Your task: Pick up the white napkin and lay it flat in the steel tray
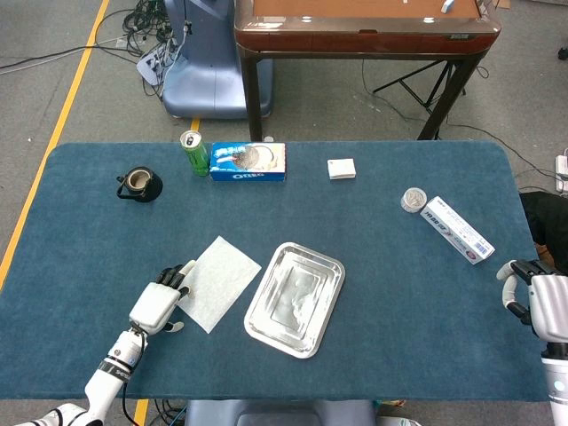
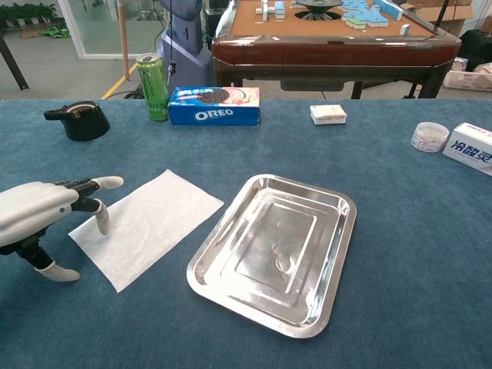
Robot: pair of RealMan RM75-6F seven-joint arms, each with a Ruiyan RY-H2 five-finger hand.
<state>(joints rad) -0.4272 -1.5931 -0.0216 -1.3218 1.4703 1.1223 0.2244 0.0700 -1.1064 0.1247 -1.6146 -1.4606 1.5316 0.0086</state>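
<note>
The left hand is down on the table at the napkin's left edge, fingers spread, holding nothing. The napkin is lying flat on the table just left of the tray. The right hand is waiting far right, loosely open and empty.

Grey floor with a yellow line; a wooden table stands behind.
</note>
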